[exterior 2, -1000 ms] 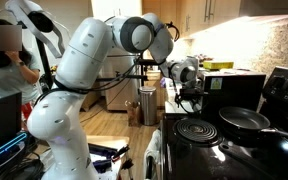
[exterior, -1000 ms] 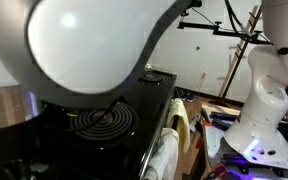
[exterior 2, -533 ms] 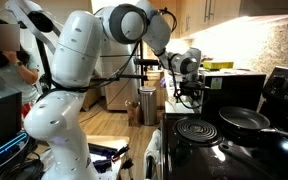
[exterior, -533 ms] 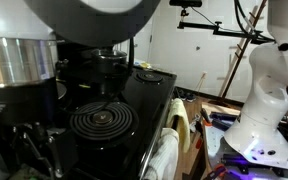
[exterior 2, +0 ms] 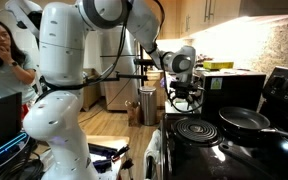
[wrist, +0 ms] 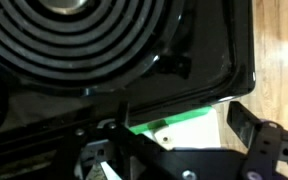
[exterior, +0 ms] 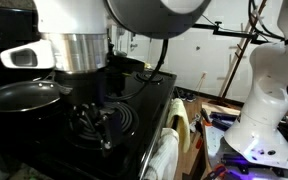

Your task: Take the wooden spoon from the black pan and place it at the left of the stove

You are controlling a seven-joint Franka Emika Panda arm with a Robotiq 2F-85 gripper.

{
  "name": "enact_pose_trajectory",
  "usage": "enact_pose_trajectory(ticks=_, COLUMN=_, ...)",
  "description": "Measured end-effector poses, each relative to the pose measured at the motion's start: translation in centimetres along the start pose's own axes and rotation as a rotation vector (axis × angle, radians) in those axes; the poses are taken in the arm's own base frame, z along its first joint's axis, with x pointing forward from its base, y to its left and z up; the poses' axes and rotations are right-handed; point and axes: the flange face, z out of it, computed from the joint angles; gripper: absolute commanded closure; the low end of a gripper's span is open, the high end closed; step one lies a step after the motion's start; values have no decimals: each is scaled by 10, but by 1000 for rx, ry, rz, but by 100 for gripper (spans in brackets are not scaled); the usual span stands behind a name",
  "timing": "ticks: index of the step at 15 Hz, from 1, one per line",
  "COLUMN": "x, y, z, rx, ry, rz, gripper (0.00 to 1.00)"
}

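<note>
black glass of the stove [exterior 2: 212, 147] carries a coiled burner [exterior 2: 196, 128] and, beside it, the black pan [exterior 2: 242, 120] with its long handle pointing away from the burner. the gripper [exterior 2: 187, 100] hangs near the stove's corner, close to the burner and apart from the pan. in the wrist view the fingers [wrist: 256, 146] stand wide with nothing between them, over the stove's edge, a green patch [wrist: 184, 125] and the wooden floor [wrist: 284, 60]. the wooden spoon i cannot make out in any view; the pan's inside is too dark to tell if it lies there. a person [exterior 2: 4, 50] stands at the edge of an exterior view.
</note>
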Motion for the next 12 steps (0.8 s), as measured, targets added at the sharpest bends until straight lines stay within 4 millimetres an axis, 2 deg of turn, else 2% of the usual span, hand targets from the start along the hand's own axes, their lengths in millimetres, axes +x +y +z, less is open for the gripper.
enact_pose_trajectory(ticks=6, x=-69, y=-4, z=-4, rx=-99, ry=7, rz=293, gripper=0)
enact_pose_trajectory(ticks=9, x=-98, y=9, z=-11, rx=-143, ry=64, rz=429, gripper=0)
enact_pose_trajectory(ticks=12, x=-120, y=31, z=-21, rx=-168, ry=140, rz=524, gripper=0)
